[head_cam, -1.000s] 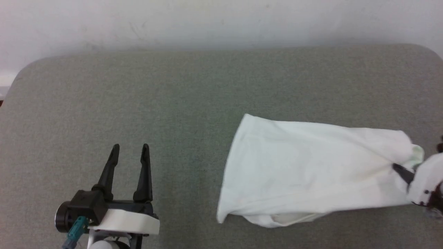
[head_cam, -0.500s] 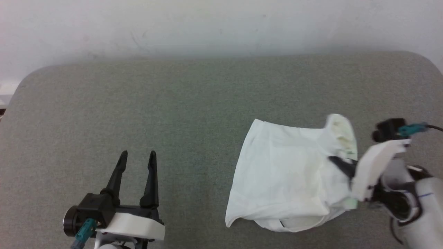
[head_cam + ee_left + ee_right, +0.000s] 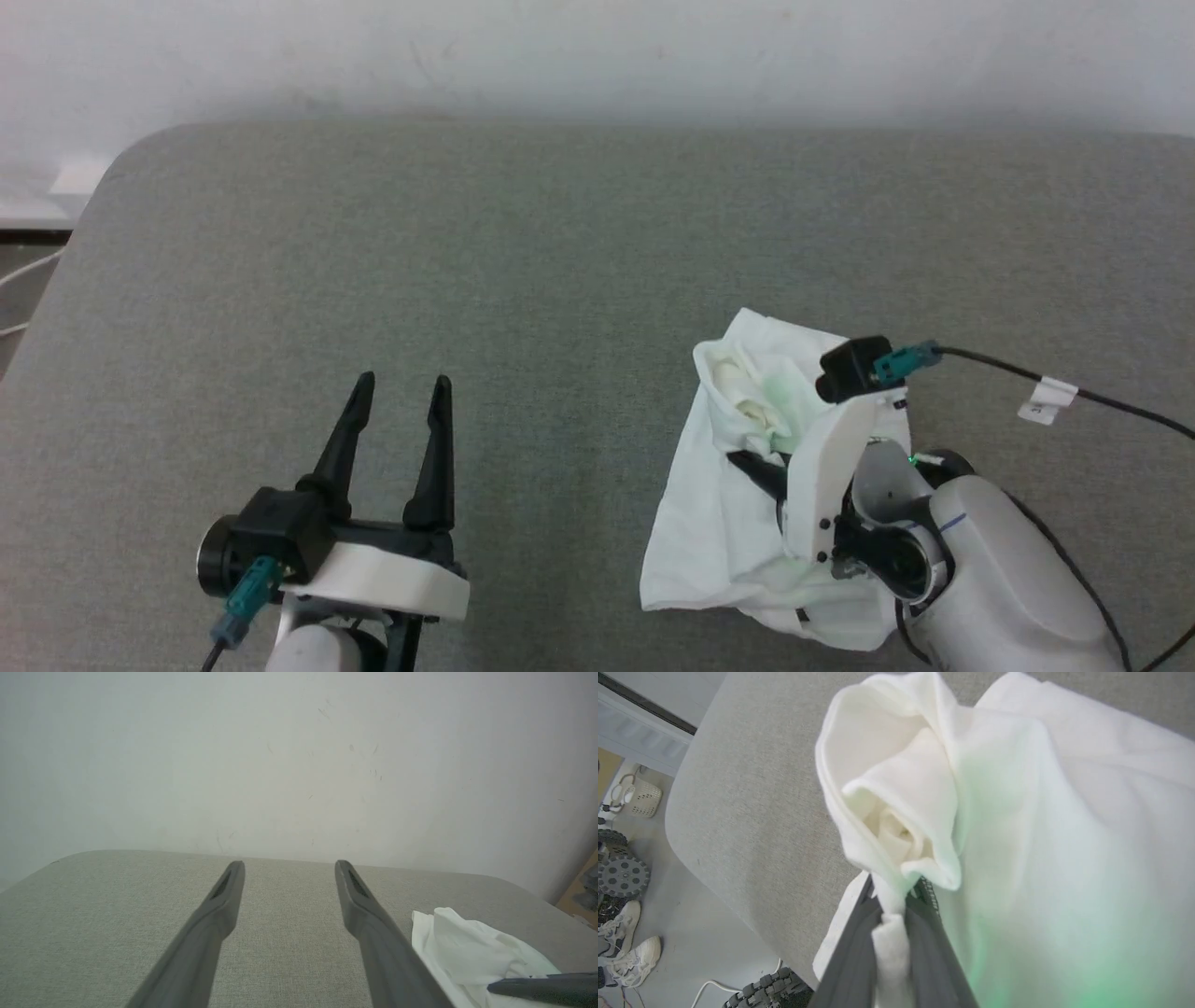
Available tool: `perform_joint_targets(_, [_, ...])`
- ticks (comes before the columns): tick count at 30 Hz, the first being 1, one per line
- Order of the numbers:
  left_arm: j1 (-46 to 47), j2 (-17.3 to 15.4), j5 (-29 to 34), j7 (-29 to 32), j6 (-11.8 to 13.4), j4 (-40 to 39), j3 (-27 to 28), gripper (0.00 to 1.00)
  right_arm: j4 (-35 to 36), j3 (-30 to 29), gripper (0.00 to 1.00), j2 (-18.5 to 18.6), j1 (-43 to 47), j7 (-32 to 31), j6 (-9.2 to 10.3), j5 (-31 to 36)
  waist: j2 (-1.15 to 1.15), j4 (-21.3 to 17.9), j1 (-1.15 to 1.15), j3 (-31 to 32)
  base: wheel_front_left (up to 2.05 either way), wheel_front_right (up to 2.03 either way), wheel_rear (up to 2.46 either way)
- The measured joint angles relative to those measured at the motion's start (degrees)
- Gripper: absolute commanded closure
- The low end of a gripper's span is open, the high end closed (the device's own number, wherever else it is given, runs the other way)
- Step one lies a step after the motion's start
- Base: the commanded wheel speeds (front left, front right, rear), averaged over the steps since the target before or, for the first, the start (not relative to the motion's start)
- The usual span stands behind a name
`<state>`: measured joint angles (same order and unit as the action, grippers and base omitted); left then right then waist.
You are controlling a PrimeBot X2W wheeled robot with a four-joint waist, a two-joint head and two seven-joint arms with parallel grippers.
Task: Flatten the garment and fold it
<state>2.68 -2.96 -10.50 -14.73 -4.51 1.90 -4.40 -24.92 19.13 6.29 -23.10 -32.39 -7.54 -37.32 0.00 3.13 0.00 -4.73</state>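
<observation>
Leftward since a second ago, the right gripper (image 3: 738, 457) has carried the garment's (image 3: 728, 532) far end back over the rest, so cloth that lay spread long now sits doubled and bunched at the table's near right. Its fingers (image 3: 852, 961) pinch a white fold tightly. The left gripper (image 3: 401, 381) hovers spread wide, holding nothing, well apart from the garment. Beyond lie the grey table (image 3: 467, 233) and the white wall (image 3: 560, 56).

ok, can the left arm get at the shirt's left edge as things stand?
Probably yes. The left tool is open, and nothing stands between it and the left edge of the shirt across the grey table. The right tool pinches a fold further right, so it shouldn't block.
</observation>
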Motion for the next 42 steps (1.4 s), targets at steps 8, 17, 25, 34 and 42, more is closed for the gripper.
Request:
perform_joint_targets(8, [0.5, 0.0, -0.2, 0.0, 0.4, 0.1, -0.2, 0.0, -7.1, 4.1, 0.0, -1.7, -1.7, 6.9, 0.0, 1.0, 0.0, 1.5, 0.0, -2.5, 0.0, 0.0, 0.0])
perform_joint_targets(17, [0.4, 0.0, -0.3, 0.0, 0.6, 0.4, 0.3, 0.0, -1.5, 13.5, 0.0, 1.9, -3.4, 17.2, 0.0, 6.2, 0.0, 0.1, 0.0, -1.8, 0.0, 0.0, 0.0])
perform_joint_targets(25, [-0.1, 0.0, -0.4, 0.0, 1.1, 0.5, 0.8, 0.0, 7.2, 6.0, 0.0, 5.1, -0.4, 34.8, -0.01, 20.1, 0.0, -2.0, -0.01, 0.2, 0.0, 0.0, 0.0])
perform_joint_targets(34, [-1.2, 0.0, -0.8, 0.0, 2.1, 0.5, 2.0, 0.0, 18.0, -11.6, 0.0, 2.1, 11.6, 46.3, -0.01, 24.7, 0.0, -4.3, -0.01, 2.3, 0.0, 0.0, 0.0])
perform_joint_targets(42, [-2.2, 0.0, -1.6, 0.0, 2.8, 0.4, 4.1, 0.0, 25.3, -26.2, 0.0, -0.9, 22.5, 47.1, 0.0, 23.7, 0.0, -6.0, -0.01, 2.7, 0.0, 0.0, 0.0])
